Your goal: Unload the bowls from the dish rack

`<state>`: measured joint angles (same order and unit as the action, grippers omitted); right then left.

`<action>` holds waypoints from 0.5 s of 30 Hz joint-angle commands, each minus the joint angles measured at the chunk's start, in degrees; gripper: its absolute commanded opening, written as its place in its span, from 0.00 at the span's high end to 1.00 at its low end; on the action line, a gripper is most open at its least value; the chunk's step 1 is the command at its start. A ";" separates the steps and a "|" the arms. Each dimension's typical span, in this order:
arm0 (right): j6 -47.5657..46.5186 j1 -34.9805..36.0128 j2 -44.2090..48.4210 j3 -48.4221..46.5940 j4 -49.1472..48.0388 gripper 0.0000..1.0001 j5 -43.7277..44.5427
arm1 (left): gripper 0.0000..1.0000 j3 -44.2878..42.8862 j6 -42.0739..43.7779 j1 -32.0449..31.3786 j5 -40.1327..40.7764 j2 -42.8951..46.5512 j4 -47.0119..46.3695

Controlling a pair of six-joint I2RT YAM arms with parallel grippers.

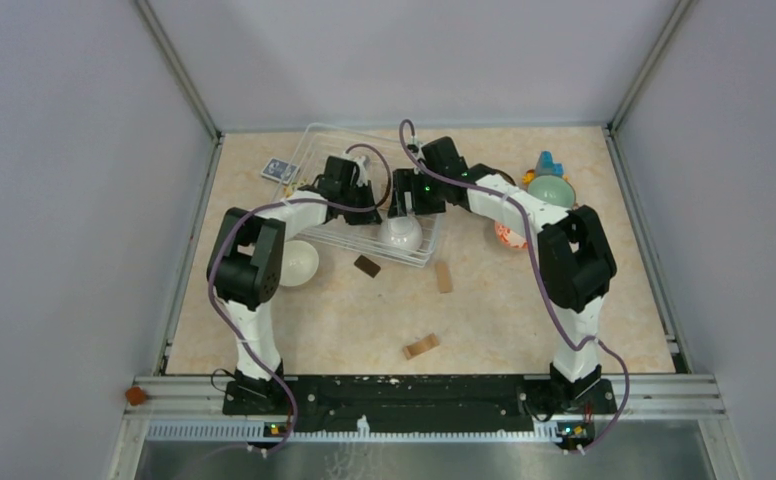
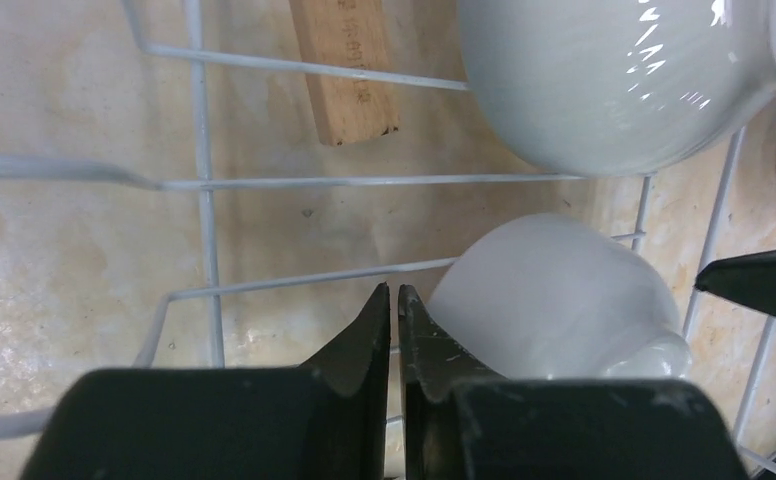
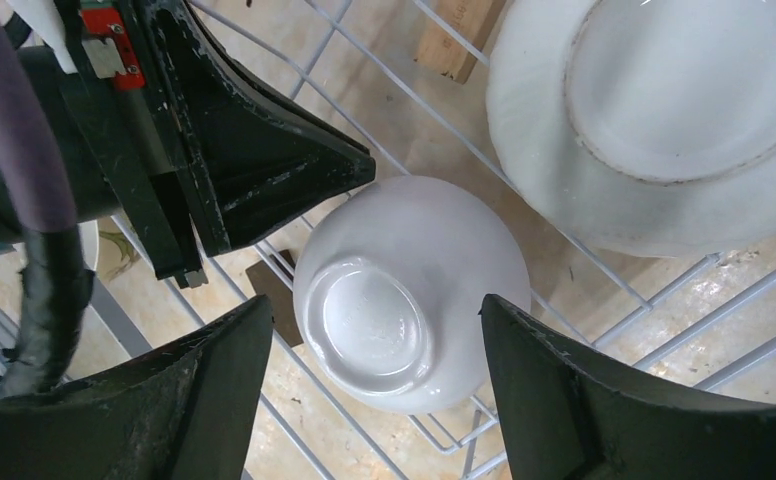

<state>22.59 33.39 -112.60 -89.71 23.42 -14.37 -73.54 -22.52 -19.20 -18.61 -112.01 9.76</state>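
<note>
Inside the dish rack (image 2: 364,182), which is set at the far middle of the tabletop (image 1: 504,320), a small white bowl (image 3: 409,300) is turned upside down on the wires with its foot ring facing up. The right tool (image 3: 374,305) is held wide open, with one finger placed on either side of this bowl. A thin gap is seen at one finger, and contact at the other cannot be told, so no grip is shown. The left tool (image 2: 394,292) is closed to a narrow slit, and nothing is seen between its fingers. Its tips are placed just beside the small white bowl, low over the wires. A larger white bowl (image 3: 664,110), also upside down, is kept in the rack just next to the small one, nearer the rack's edge. A wooden block (image 2: 349,65) is seen through the wires near that larger bowl. Outside the rack, a pale bowl (image 1: 299,262) is set upright on the tabletop beside the left arm. A pale green bowl (image 1: 550,190) is found at the far right, and an orange-red patterned bowl (image 1: 509,236) is partly hidden by the right arm. A blue card (image 1: 280,170) is laid just left of the rack.
</note>
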 commanded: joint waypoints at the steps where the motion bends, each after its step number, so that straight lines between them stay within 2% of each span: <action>1: -0.36 -1.87 -0.26 -1.44 1.62 0.23 1.48 | 0.90 -1.09 0.90 0.92 1.42 0.07 1.63; 2: -0.42 -1.98 -0.01 -1.37 1.43 0.22 1.26 | 0.89 -0.01 0.83 0.94 0.89 1.28 0.34; 7: -0.73 -2.25 1.76 -1.15 0.90 0.24 0.46 | 0.67 4.90 -0.42 0.92 -0.87 9.87 -6.43; 11: 0.16 -2.27 6.76 3.36 -3.42 0.28 0.67 | 0.52 6.73 -0.85 0.77 -4.10 14.35 -8.95; 13: 0.28 -2.28 10.04 5.53 -5.46 0.29 1.74 | 0.42 7.23 -0.50 0.47 -5.64 15.52 -9.27; 15: -0.03 -2.26 12.37 6.91 -6.21 0.29 3.14 | 0.36 7.18 0.32 -0.28 -7.00 15.83 -8.83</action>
<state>22.68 32.05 -108.07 -84.93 19.97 -14.13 -66.94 -22.96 -18.48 -21.37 -99.42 4.64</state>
